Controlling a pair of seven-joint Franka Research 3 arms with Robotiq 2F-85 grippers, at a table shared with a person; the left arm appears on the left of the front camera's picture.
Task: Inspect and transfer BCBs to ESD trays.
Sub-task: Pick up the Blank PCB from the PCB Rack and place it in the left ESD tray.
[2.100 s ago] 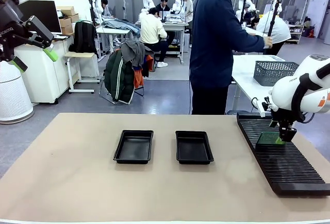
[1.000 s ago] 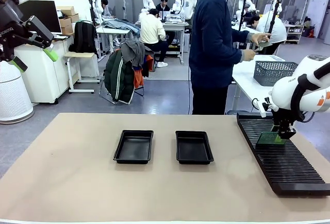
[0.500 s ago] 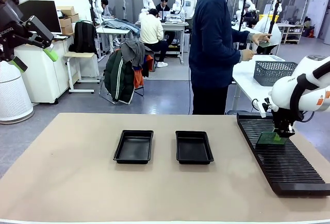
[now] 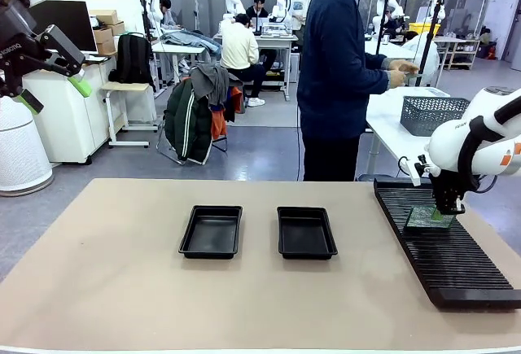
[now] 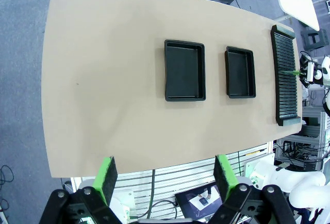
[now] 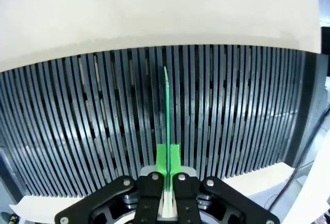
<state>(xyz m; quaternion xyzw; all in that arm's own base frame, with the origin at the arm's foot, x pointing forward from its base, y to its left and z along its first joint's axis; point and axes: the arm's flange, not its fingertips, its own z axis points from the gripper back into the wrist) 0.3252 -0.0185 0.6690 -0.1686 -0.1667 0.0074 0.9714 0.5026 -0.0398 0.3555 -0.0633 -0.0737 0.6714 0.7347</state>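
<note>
Since the earlier picture your right gripper has closed on the BCB, which still stands in the slotted rack along the bench's right edge. Two empty ESD trays sit at the bench's middle, the left tray and the right tray, both to the rack's left. The board stands on edge, its long axis running straight away from the right fingers, which pinch its near edge. Your left fingers hang spread wide, high off the left edge, holding nothing. The right arm is likely nearer, and the right tray is closest.
</note>
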